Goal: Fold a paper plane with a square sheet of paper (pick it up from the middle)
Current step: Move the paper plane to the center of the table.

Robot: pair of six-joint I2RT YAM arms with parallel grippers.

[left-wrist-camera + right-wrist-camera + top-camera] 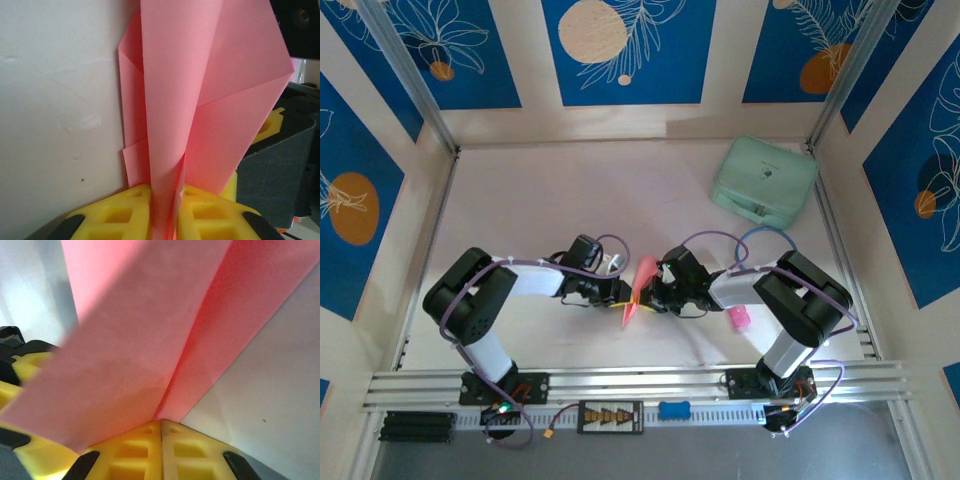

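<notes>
Starting at the near rail (620,385), the two arm bases sat bolted side by side, with a small blue block (673,410) on the rail between them. Just beyond, a chunky bright-pink stick (738,318) lay on the white bench (520,200) beside the right arm. Over the middle of the bench both arms bent inward and met: the left tool (616,294) and the right tool (657,290) faced each other with the paper plane (640,284) between them, a slim salmon-pink shape.

Seen from the left wrist, the left tool (165,196) was partly open around the plane's (200,100) lower edge, its folded layers fanning away from the yellow fingers (125,212). From the right wrist, the right tool (161,426) was closed tight, the plane's (150,340) centre crease running into the seam between its yellow fingers (192,450).

Farther back, at the right, a mint-green case (765,180) rested on the bench, well apart from the plane. Blue floral wall panels (630,50) stood behind.
</notes>
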